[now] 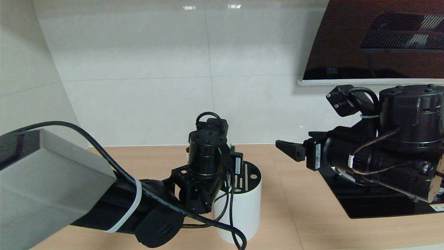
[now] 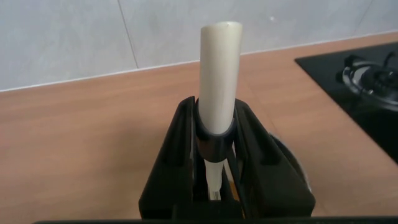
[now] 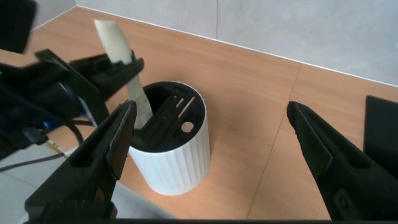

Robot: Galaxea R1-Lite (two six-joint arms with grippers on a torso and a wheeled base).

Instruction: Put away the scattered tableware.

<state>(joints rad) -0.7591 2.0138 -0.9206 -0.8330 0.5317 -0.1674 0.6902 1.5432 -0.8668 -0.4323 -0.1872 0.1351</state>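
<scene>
The left gripper point(image 2: 216, 127) hangs over the near middle of the counter point(image 1: 295, 208). Its fingers pinch the cream handle of a utensil point(image 2: 219, 74) that stands nearly upright. Directly beneath is a white ribbed holder point(image 3: 177, 165) with a black slotted top. The utensil's thin lower end goes down to that top at its left side, though how deep it sits in a slot cannot be told. More slots and a round hole show in the top beside it. To the right, well apart from the holder, the right gripper point(image 3: 210, 111) hovers over the left edge of the black hob point(image 1: 364, 205), spread wide and gripping nothing.
</scene>
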